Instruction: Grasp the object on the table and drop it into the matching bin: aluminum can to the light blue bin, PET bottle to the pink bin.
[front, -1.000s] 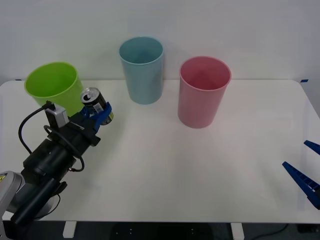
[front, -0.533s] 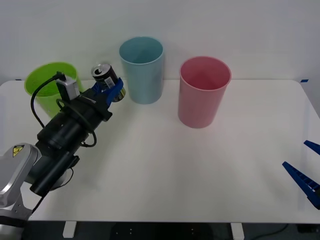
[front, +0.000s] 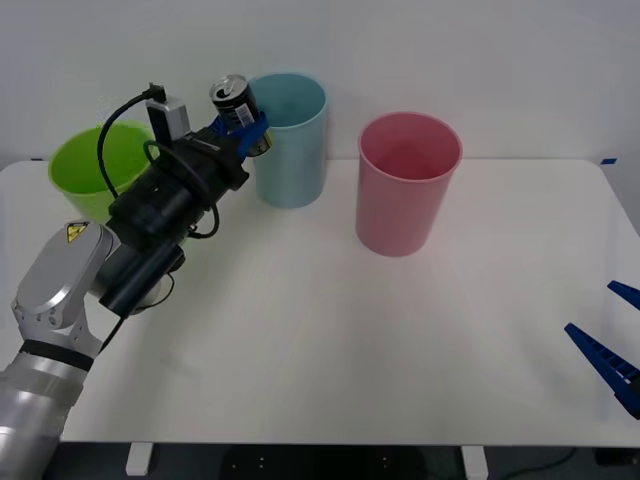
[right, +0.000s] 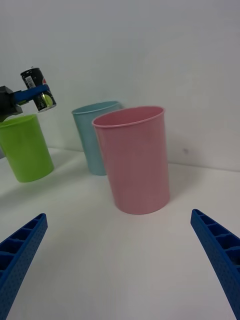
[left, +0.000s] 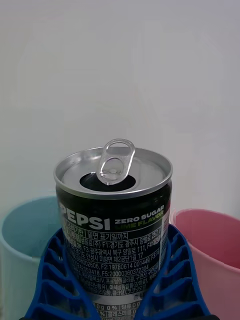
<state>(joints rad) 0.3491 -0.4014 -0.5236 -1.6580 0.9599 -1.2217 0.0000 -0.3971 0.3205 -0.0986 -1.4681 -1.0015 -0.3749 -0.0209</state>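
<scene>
Aluminum can beside light blue bin

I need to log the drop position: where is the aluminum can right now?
In the front view, the aluminum can is held aloft in the left gripper, at the light blue bin's left rim.

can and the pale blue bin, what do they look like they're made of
Can: likely aluminium, with a bright silver top, pull tab and glossy dark printed wall, held between the left gripper's fingers. Pale blue bin: probably plastic, smooth, evenly coloured, with a soft sheen.
</scene>
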